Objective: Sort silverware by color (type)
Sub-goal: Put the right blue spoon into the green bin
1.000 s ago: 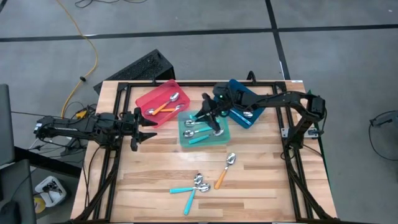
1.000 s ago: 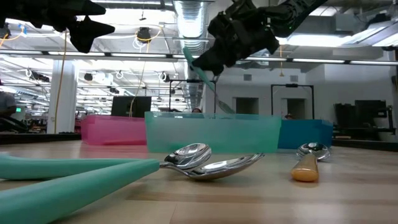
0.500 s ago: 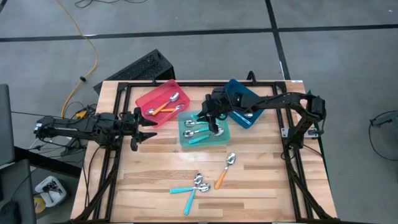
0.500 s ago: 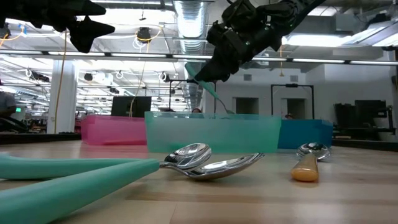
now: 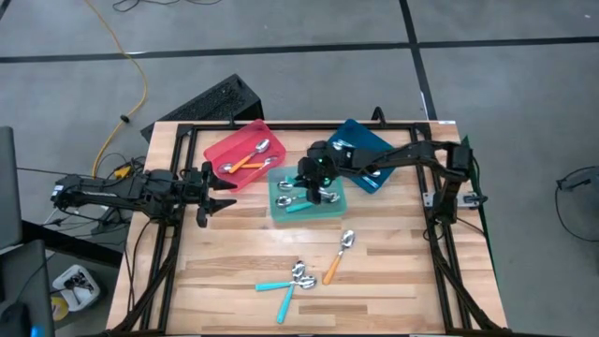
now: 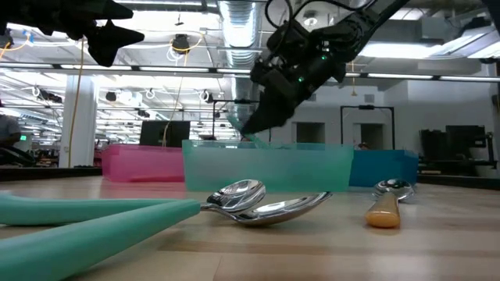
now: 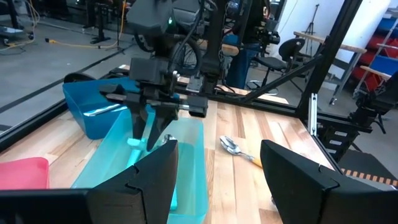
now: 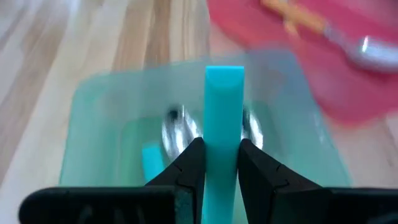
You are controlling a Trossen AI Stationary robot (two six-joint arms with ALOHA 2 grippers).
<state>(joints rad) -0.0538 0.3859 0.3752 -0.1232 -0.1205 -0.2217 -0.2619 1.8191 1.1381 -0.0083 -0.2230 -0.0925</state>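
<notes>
The right gripper, just above centre of the overhead frame, is clamped on the handle of a teal spoon and hangs over the teal tray, where three more teal-handled spoons already lie. In its wrist view the flat handle stands straight up between the two fingers. The left gripper, at centre left of the overhead frame, hovers with its jaws spread wide and nothing in them. A red tray just upper left of the teal one holds orange-handled spoons; a blue tray at upper right holds at least one pale spoon. Unsorted silverware lies lower in the frame: two teal-handled spoons overlapping at their bowls, and one orange-handled spoon just to their right. These spoons look light and rigid, with smooth polished bowls likely to slip, so the flat coloured handle is probably the safest place to grip. The table is pale wooden planks in a black metal frame, standing on a grey concrete floor with a yellow cable at upper left. The low view shows a large industrial room with ceiling ducts beyond.
</notes>
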